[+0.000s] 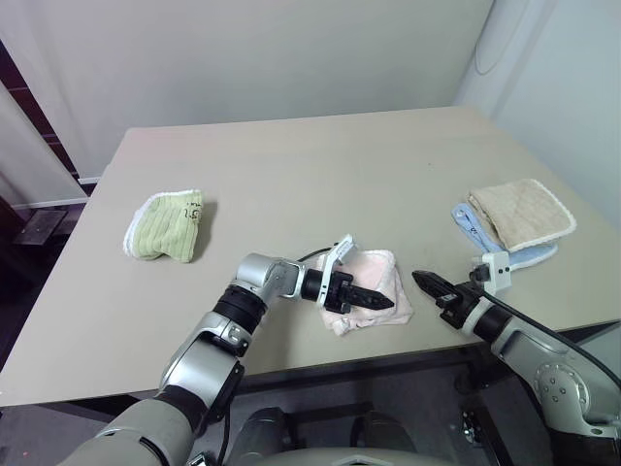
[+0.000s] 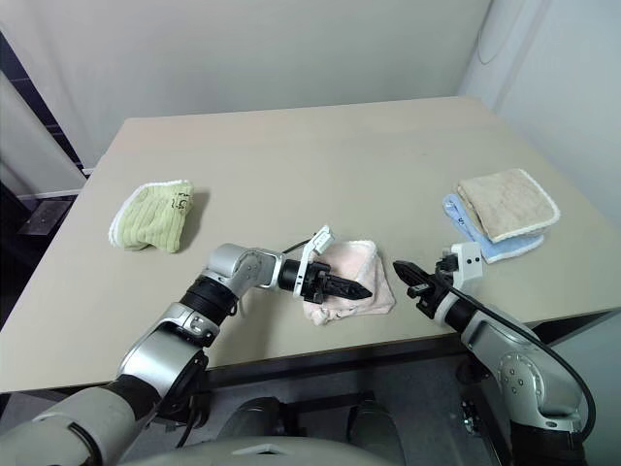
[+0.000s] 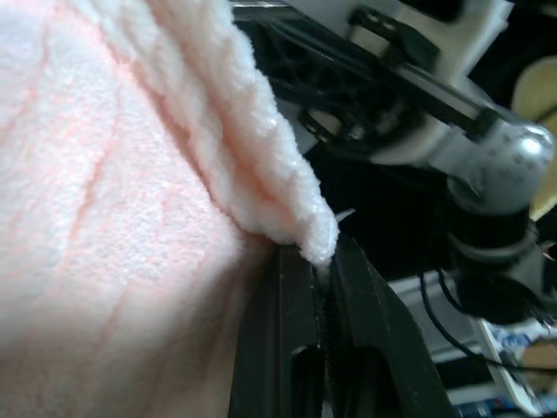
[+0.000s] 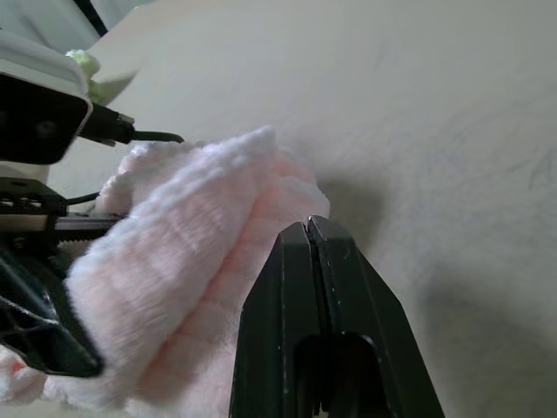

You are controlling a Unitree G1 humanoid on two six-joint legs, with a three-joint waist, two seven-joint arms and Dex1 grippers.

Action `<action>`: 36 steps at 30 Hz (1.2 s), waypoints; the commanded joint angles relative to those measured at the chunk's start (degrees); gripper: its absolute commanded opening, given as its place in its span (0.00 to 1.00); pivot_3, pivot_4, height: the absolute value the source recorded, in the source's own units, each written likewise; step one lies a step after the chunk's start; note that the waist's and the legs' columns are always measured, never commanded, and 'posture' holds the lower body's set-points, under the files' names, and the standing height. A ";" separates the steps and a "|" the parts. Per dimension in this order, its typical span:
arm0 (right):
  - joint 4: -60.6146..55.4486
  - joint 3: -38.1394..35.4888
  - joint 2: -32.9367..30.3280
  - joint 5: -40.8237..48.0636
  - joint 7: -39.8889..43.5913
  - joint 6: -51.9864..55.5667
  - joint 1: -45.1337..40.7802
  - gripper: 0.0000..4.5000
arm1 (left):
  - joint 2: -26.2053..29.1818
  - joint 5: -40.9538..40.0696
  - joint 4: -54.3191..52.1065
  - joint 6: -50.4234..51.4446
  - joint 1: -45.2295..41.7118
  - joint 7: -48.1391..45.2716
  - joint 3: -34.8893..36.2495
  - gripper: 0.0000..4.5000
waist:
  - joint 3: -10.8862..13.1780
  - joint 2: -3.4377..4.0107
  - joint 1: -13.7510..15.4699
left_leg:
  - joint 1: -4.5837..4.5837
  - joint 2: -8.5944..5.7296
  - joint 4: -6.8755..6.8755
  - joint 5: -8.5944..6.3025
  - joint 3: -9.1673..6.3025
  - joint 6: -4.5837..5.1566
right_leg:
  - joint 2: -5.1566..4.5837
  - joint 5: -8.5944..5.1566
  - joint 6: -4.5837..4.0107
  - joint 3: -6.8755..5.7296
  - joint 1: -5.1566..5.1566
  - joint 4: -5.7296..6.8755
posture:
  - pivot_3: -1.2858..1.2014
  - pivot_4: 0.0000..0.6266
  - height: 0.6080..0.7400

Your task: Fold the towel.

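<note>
The pink towel (image 1: 374, 287) lies bunched in a thick folded bundle near the front edge of the surface (image 1: 310, 165), between the two sets of fingers. The left fingers (image 1: 380, 302) point across the bundle toward the right arm and lie low over the top of it. In the left wrist view they stand almost together, with only a thin slit between them, and a rounded fold of towel (image 3: 296, 218) sits right at their tips; whether any cloth is actually pinched there I cannot tell. The right fingers (image 1: 428, 282) are pressed fully together and hold nothing. Their tips sit just beside the towel's edge, with a bare strip of surface showing between. Well beyond the left fingers lies a green cloth (image 1: 167, 226). Past the right fingers lies a beige cloth (image 1: 521, 213) stacked on a blue one (image 1: 475, 229).
</note>
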 commanded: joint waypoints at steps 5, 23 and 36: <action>-1.60 -1.48 0.00 0.11 -0.66 -1.75 -0.24 0.00 | 0.83 -0.49 -4.18 0.77 -0.50 -4.90 0.17 0.65 | 0.00 0.01 0.00 | 0.00 0.00 0.00 0.00 0.00 0.00 | 0.01 0.00 0.00 0.00 -0.01 0.01 | 0.52 0.00 0.85; -6.46 -0.58 -3.30 2.84 7.39 -5.65 -5.58 0.00 | 11.45 3.31 -27.62 -26.33 11.20 3.66 12.40 0.54 | -0.07 0.11 -0.03 | 0.09 0.01 0.01 0.01 0.02 0.00 | 0.05 0.08 0.12 0.02 0.06 0.07 | 0.52 0.00 0.85; -0.02 14.18 -5.66 -4.99 14.88 -6.64 -13.09 0.00 | 12.90 7.73 -26.92 -40.98 19.97 1.88 8.92 0.00 | -0.08 0.10 0.14 | 0.15 0.00 0.05 0.01 0.05 0.01 | 0.04 0.10 0.15 -0.01 0.14 0.08 | 0.52 0.00 0.85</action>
